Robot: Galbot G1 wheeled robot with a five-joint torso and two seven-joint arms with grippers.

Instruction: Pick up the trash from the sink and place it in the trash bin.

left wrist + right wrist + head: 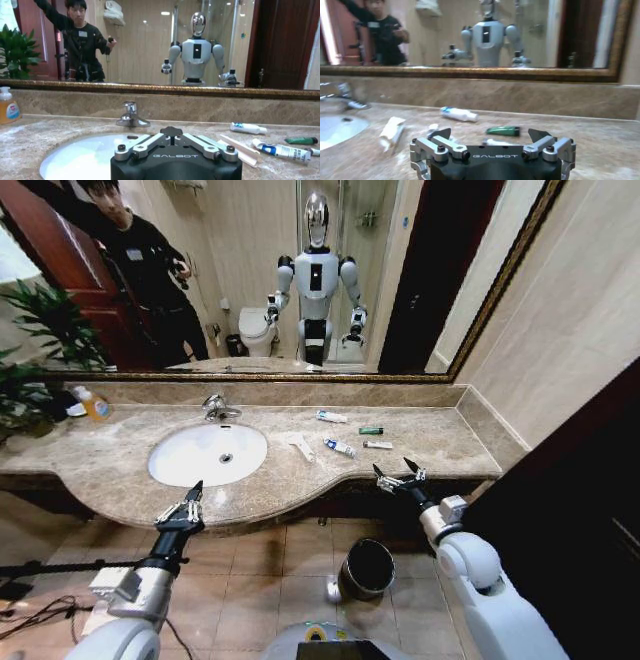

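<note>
- Head view: small tubes [339, 447] and a green packet [371, 430] are lying on the marble surface [430, 442] beside the sink [208, 453]; the trash bin [366, 568] is standing below. Right end effector [398, 475] is being held wide.
- Left wrist view: left end effector [171, 132] is being held narrow; tubes risk being overlooked.
- Right wrist view: the flat packet [503, 130] is likely being hard to pinch.

At the centre of the head view, the mottled beige polished-stone countertop [300, 470] looks glossy around the smooth white glazed oval sink [190, 465] and its shiny chrome tap [217, 408]. At lower centre, the small dark round trash bin [366, 568] has a reflective metallic rim and stands on glossy brown floor tiles [260, 580]. At right, the small green packet [371, 430] and the white-and-blue tubes [339, 447] look like smooth plastic.
</note>
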